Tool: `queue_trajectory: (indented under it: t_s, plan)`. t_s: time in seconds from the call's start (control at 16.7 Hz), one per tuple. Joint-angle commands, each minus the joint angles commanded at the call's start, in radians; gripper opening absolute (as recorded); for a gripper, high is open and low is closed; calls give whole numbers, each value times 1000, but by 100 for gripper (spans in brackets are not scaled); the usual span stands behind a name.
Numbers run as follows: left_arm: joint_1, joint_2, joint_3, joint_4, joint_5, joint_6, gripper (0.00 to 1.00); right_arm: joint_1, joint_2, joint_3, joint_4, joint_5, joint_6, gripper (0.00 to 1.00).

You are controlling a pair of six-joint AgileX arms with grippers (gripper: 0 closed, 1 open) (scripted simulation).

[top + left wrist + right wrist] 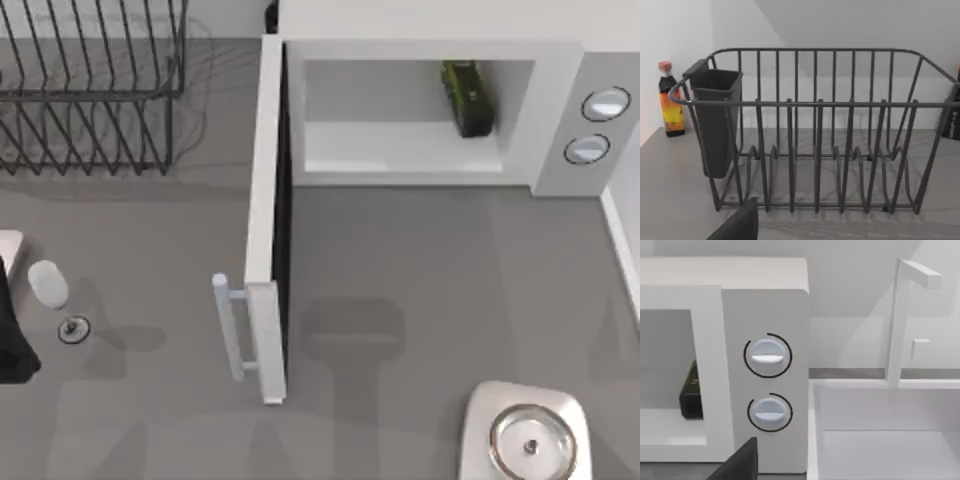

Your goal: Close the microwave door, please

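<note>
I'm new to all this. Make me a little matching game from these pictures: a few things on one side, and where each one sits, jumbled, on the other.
Things:
1. microwave door
2. green and black item
3. dish rack
4. red-capped bottle

Places:
A. inside the microwave cavity
B. swung wide open, handle toward the table's front
C. beside the rack, near the wall
D. top view's far left corner

Pairs: 1-B, 2-A, 3-D, 4-C

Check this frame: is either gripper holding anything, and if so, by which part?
Nothing is held. The microwave door stands wide open with its bar handle untouched. The left arm sits at the table's left edge, the right arm near the bottom right.
</note>
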Motion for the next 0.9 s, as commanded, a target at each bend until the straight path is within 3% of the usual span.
queue_trajectory:
  t_s: [0.06,0.84,0.9]
  plan:
    - [0,0,0,0,0,0,100,0,0,0,0,0,0,100]
    - [0,0,0,0,0,0,2,0,0,0,0,0,0,100]
    - [0,0,0,0,0,0,0,0,0,0,0,0,0,100]
